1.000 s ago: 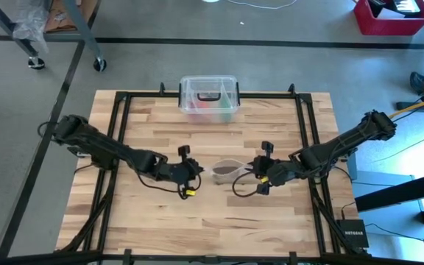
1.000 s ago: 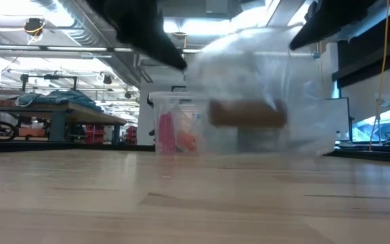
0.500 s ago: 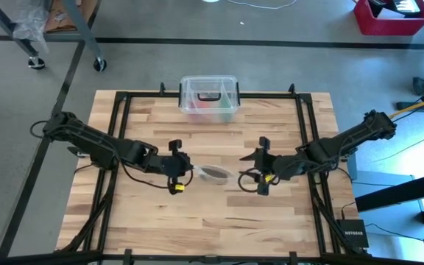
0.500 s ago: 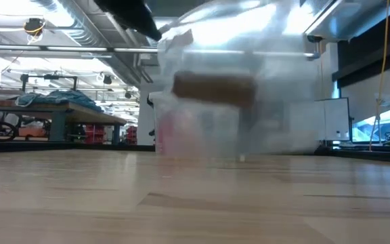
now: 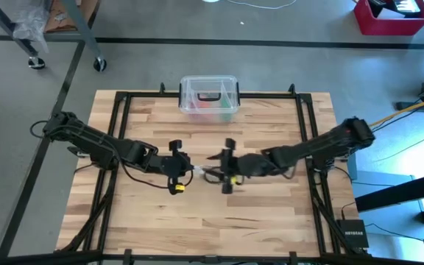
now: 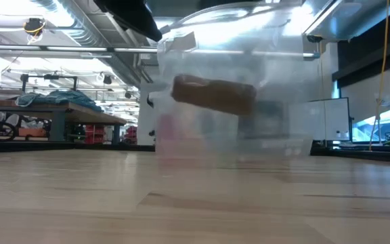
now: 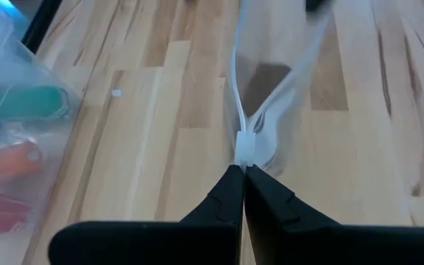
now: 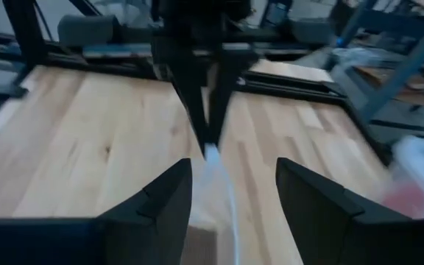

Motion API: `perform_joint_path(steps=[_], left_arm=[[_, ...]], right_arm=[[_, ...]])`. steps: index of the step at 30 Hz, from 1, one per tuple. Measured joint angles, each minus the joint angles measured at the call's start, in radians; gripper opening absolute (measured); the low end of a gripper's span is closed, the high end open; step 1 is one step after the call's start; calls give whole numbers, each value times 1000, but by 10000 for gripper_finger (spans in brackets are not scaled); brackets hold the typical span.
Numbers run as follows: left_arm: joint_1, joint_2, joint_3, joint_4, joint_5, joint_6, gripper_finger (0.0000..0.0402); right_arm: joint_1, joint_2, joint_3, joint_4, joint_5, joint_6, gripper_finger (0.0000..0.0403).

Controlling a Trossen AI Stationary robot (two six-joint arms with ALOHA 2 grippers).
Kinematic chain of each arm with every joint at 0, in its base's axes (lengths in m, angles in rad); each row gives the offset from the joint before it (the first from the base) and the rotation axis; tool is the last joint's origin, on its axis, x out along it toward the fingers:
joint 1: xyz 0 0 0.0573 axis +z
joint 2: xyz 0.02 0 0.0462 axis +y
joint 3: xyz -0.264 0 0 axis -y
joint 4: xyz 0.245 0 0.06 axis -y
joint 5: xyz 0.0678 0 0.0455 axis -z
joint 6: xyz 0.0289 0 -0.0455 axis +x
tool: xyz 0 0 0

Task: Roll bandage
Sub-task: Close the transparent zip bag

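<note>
High view: wooden table at centre frame. Left gripper at mid-table, pinched shut on the edge of a clear plastic bag. Right gripper just right of it, at the bag's other side, jaws apart with the bag between them; contact cannot be confirmed. Clear plastic box at the table's upper centre edge. Bandage not discernible here.

Low view: bag hangs above the tabletop, filling centre frame. Bandage, a small brown roll, lies inside it, slightly tilted. Only the left gripper shows, cut off at the top edge.

Left wrist view: left fingertips closed on the bag's white seam; a brown shape beyond, likely the roll, is blurred.

Right wrist view: right fingers stand wide, the bag's edge between them, untouched as far as can be seen.

Risk: only one corner appears firmly held; the bag may swing or tip and spill the roll, or slip from the narrow seam hold.
</note>
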Motion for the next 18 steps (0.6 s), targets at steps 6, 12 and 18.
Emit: perform_joint_path(steps=[6,12,18], left_arm=[[-1,0,0,4,0,0,0],[-1,0,0,3,0,-10,0],[-1,0,0,5,0,-11,0]], right_arm=[[-62,118,105,2,-99,-13,200],[-87,180,145,-52,-135,14,172],[-85,190,147,-62,-144,14,133]])
